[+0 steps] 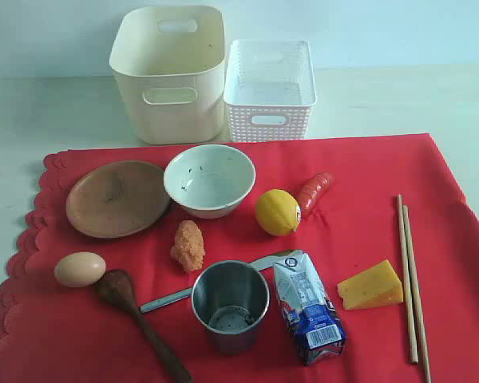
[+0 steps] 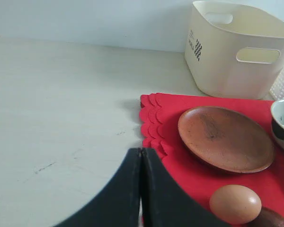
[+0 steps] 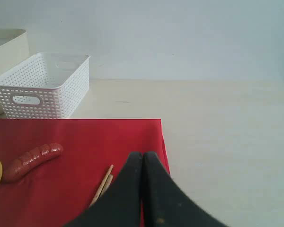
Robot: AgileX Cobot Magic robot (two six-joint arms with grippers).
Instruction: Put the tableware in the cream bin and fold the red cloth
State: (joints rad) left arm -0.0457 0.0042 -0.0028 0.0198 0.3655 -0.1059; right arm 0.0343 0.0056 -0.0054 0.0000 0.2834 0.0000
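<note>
The red cloth (image 1: pixel 367 223) lies flat on the table, scalloped edge at the left. On it rest the brown plate (image 1: pixel 117 198), white speckled bowl (image 1: pixel 209 179), steel cup (image 1: pixel 230 305), dark wooden spoon (image 1: pixel 136 315), metal knife (image 1: pixel 168 299) partly behind the cup, and the chopsticks (image 1: pixel 411 279) at the right. Behind stands the cream bin (image 1: pixel 170 72). Neither gripper shows in the exterior view. My left gripper (image 2: pixel 140 151) is shut and empty above the cloth's scalloped edge (image 2: pixel 151 123), near the plate (image 2: pixel 225 137). My right gripper (image 3: pixel 142 155) is shut and empty beside the chopsticks (image 3: pixel 103 182).
A white lattice basket (image 1: pixel 269 89) stands right of the cream bin. On the cloth lie an egg (image 1: pixel 80 269), an orange food lump (image 1: pixel 188 246), a lemon (image 1: pixel 277 212), a sausage (image 1: pixel 314 190), a milk carton (image 1: pixel 307 315) and a cheese wedge (image 1: pixel 371 286).
</note>
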